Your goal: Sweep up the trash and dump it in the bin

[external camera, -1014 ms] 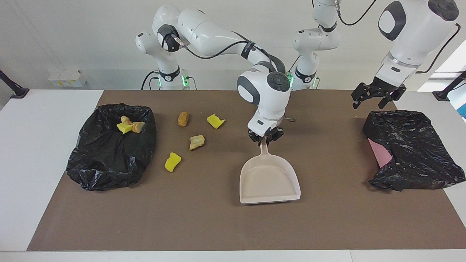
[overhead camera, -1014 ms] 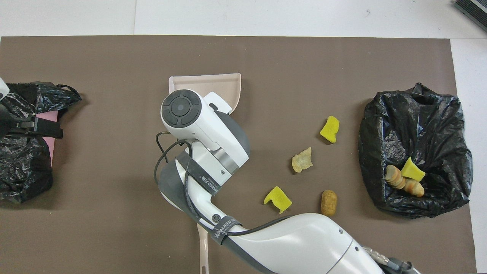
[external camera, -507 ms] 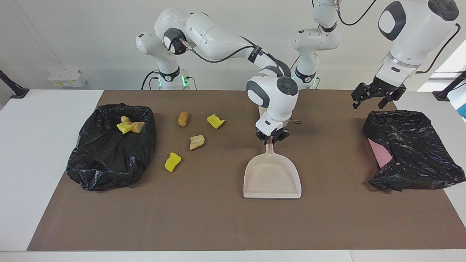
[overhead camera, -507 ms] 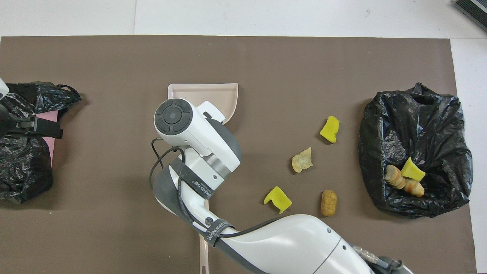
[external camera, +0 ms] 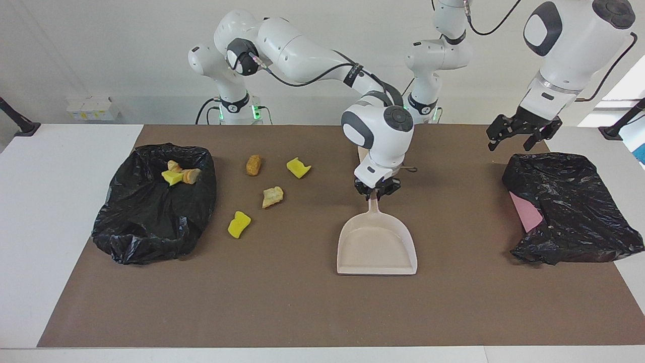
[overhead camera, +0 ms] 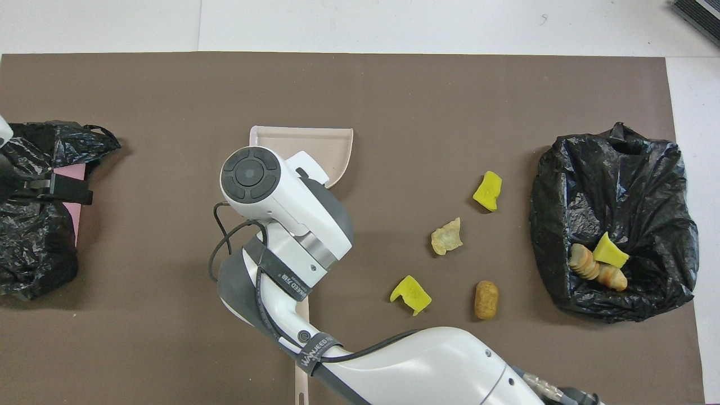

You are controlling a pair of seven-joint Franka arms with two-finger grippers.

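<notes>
The beige dustpan [external camera: 377, 247] [overhead camera: 315, 143] lies flat on the brown mat, its handle pointing at the robots. My right gripper [external camera: 377, 190] is down at the top of that handle; in the overhead view the wrist hides it. Loose trash lies on the mat between dustpan and bin: two yellow sponge pieces [external camera: 298, 167] [external camera: 239, 224], a tan lump [external camera: 272, 196] and an orange-brown lump [external camera: 253, 165]. The bin [external camera: 151, 212] [overhead camera: 613, 180], lined with a black bag, holds three more scraps [external camera: 179, 175]. My left gripper [external camera: 524, 132] waits open above the left arm's end.
A second crumpled black bag [external camera: 569, 206] with a pink sheet [external camera: 526, 214] showing under it lies at the left arm's end, below the left gripper. The brown mat [external camera: 302, 312] covers most of the white table.
The right arm has carried the dustpan a little toward the left arm's end and squared it flat on the mat. In the last half second the right gripper moved a little and opened further. The left arm stayed still.
</notes>
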